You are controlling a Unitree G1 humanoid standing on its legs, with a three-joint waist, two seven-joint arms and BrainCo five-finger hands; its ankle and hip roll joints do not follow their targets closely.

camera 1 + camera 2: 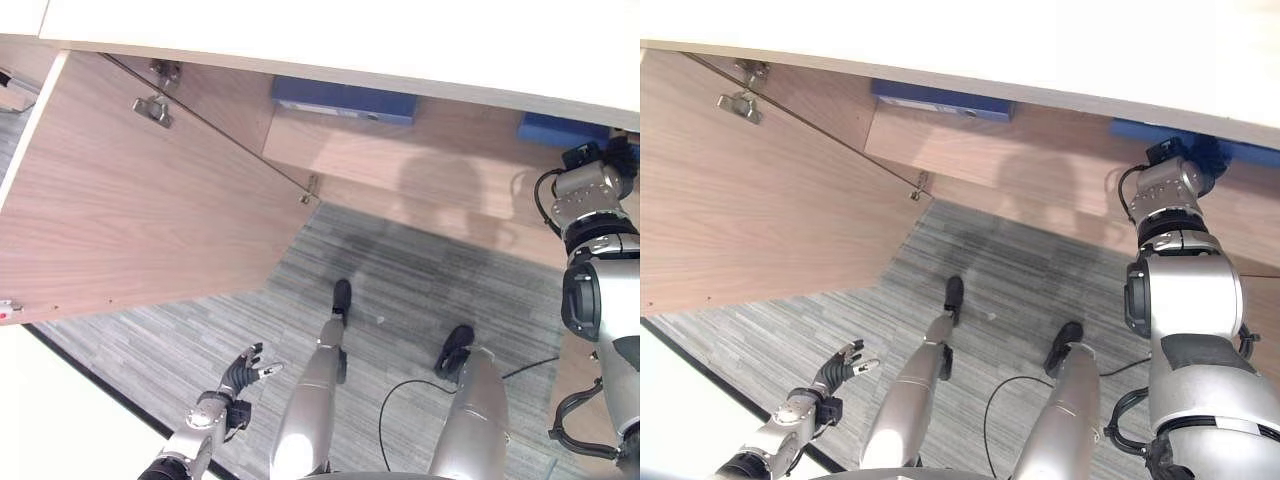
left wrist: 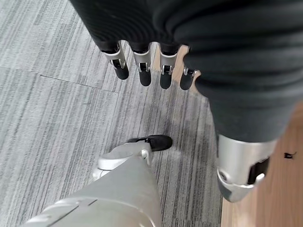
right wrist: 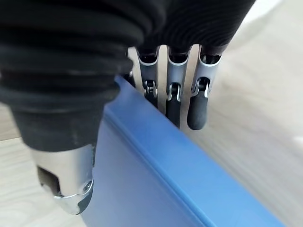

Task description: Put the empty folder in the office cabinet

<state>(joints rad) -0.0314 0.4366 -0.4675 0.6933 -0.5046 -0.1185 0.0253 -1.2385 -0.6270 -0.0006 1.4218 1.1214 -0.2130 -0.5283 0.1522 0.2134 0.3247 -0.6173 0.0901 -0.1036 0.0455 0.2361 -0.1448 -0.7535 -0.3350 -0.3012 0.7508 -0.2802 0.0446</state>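
Observation:
My right hand (image 3: 173,101) reaches into the open office cabinet, where a blue folder (image 3: 142,179) stands on edge on the wooden shelf (image 1: 400,165). In the right wrist view the fingers (image 3: 197,111) lie behind the folder's upper edge and the thumb (image 3: 66,184) sits against its front face, the hand open around it. From the head, this folder (image 1: 555,130) shows at the shelf's right end, just beside my right wrist. My left hand (image 1: 243,372) hangs low on the left over the carpet, fingers relaxed and empty.
A second blue folder (image 1: 345,100) lies further left on the shelf. The cabinet's wooden door (image 1: 130,220) stands swung open on the left, with hinges (image 1: 152,108) near its top. The white cabinet top (image 1: 350,40) overhangs the shelf. Grey carpet (image 1: 400,270) lies below.

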